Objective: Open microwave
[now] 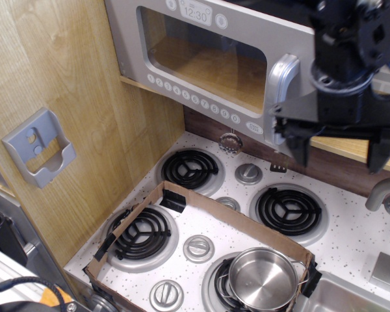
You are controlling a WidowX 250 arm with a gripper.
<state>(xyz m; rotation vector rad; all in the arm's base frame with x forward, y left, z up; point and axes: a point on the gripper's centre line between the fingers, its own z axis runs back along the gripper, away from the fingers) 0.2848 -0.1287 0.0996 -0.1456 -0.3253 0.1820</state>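
Note:
The grey microwave (201, 58) hangs at the top centre, with a clear window door, a row of round buttons (195, 99) and a clock display (196, 11). Its curved silver handle (279, 91) stands free at the door's right side. My gripper (338, 153) is to the right of the handle and closer to the camera. It is open and empty, with both black fingers (299, 148) pointing down. It touches nothing. I cannot tell how far the door stands out from its frame.
Below is a toy stove with four burners (289, 211) and knobs. A cardboard frame (201, 208) lies on it, and a steel pot (263, 279) sits on the front right burner. A grey holder (39, 146) hangs on the left wooden wall. A faucet (385, 194) is at the right.

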